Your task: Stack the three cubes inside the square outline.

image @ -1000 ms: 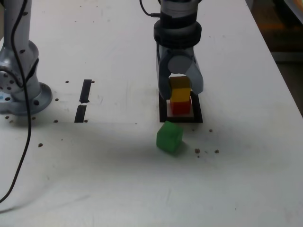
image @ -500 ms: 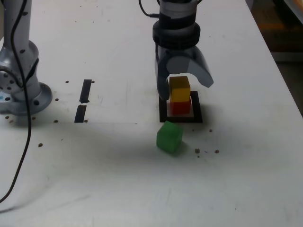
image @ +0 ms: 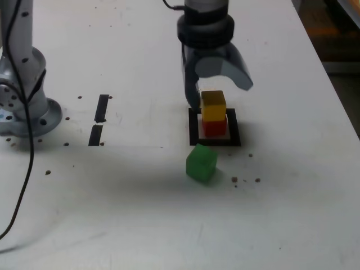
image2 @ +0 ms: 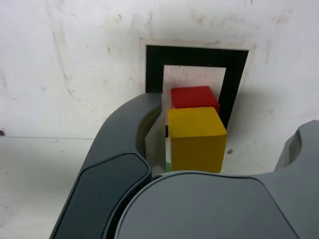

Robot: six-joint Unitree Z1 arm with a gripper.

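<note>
Even, fairly bright overhead light on the white table (image: 140, 214), soft grey shadow beside the green cube (image: 201, 162); exterior view slightly soft and grainy, dark at its upper right corner; wrist view sharper on the cubes, tool (image2: 219, 174) blurred up close

My gripper (image: 216, 84) grey; yellow cube (image: 214, 106) on red cube (image: 214, 127), green cube (image: 201, 162), black-taped square outline (image: 194, 128), white table (image: 140, 197).

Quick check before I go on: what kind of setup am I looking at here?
Most likely a robot lab test bench, not a home or factory. A bare white table carries black tape markings, including the square outline, a second arm's grey base stands at the exterior view's left, and small coloured cubes are the only props.
</note>
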